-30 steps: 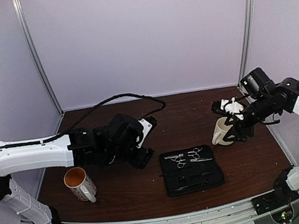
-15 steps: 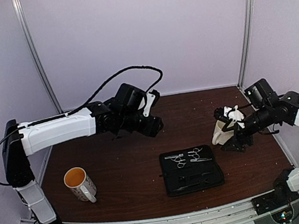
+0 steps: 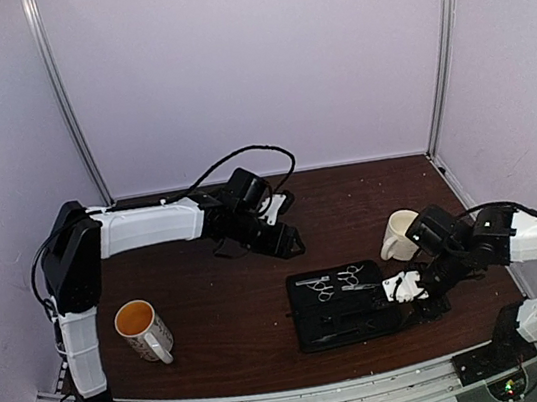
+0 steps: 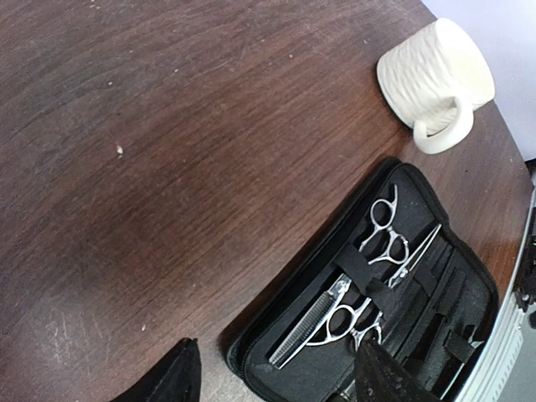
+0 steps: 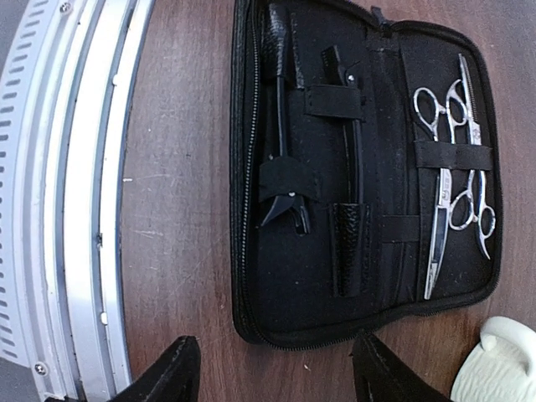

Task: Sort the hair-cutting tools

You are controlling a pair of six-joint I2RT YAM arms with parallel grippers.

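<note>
Scissors (image 5: 435, 249) gleam silver beside slim black clips (image 5: 356, 144).

1. You have soft, even overhead light; shadows on the table (image 3: 349, 199) are faint.
2. In your left wrist view, a pale sheen crosses the wood and the scissors (image 4: 308, 324) glint.
3. Both your wrist views are sharp, with slightly bowed edges.

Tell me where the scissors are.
In the top view, both scissors sit strapped in the far half of the open case, near the white mug.

Open black case (image 3: 300, 333), cream mug (image 3: 398, 234), orange-lined mug (image 3: 143, 331)
</note>
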